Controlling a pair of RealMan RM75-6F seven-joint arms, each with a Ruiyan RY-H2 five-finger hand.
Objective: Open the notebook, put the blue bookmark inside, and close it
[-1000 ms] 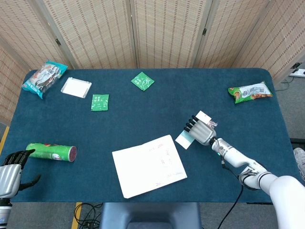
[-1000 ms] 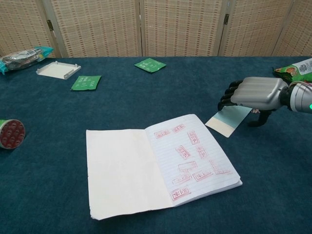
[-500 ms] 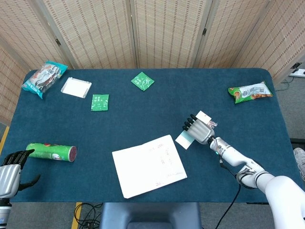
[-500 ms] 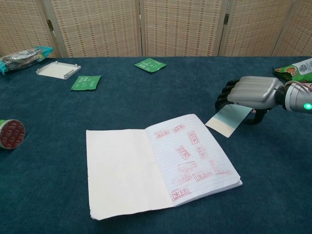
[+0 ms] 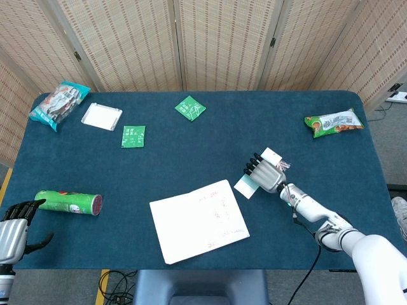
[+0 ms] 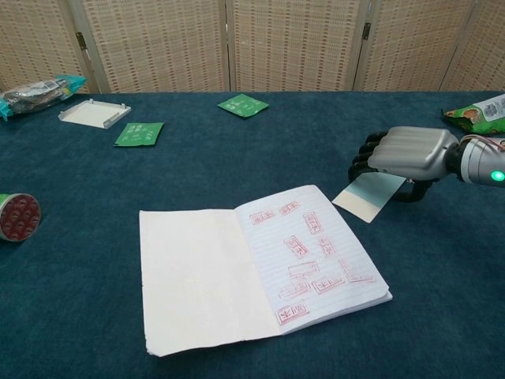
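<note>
The notebook lies open and flat near the table's front edge; in the chest view its left page is blank and its right page carries red stamps. Just right of it, the pale blue bookmark lies on the cloth. My right hand sits over the bookmark's middle, fingers curled down onto it and thumb tucked in close beneath. In the head view the bookmark pokes out from under the same hand. My left hand hangs at the front left corner, fingers apart, holding nothing.
A green can lies on its side near my left hand. Toward the back are two green packets, a white box and a snack bag. Another snack bag lies at the far right.
My right hand has sunk slightly onto the bookmark's middle and its thumb has drawn in. The bookmark, the notebook and my left hand have stayed put.
</note>
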